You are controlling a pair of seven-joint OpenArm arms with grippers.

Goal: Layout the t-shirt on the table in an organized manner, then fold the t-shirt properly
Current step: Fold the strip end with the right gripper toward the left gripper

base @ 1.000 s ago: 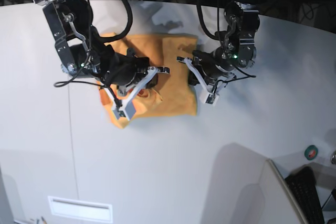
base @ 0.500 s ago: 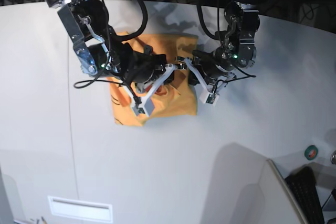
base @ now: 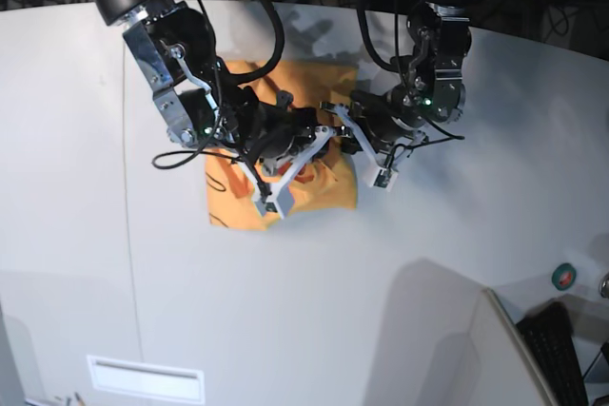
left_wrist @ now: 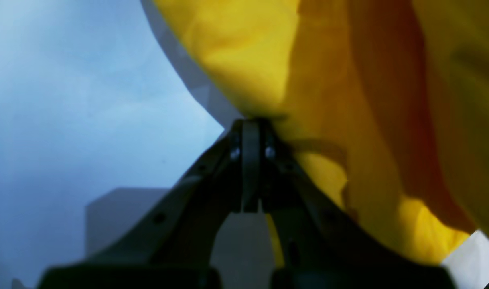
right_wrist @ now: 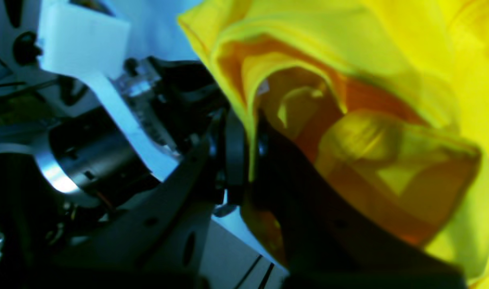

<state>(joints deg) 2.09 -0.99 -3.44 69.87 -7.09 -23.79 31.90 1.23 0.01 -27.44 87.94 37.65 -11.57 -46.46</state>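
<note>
T-shirt: orange [base: 328,199], lying on the desk [base: 257,320], its middle bunched into raised folds and partly hidden under the right arm [base: 190,73]
Markings: thin dark curves [base: 218,220] on the t-shirt's side away from the left arm [base: 438,54]
Right hand: closed on a fold of the t-shirt, fabric pinched between the fingers [right_wrist: 235,156]; above the t-shirt's middle
Left hand: narrow, fingertips [left_wrist: 250,136] together at the t-shirt's edge; cannot tell whether cloth is caught between them
Hands: near each other, the left hand [left_wrist: 251,130] on the side of the t-shirt opposite the markings, the right hand [right_wrist: 250,132] between it and the markings
Green roll: [base: 563,277] well apart from the t-shirt, beyond its left-hand side
</note>
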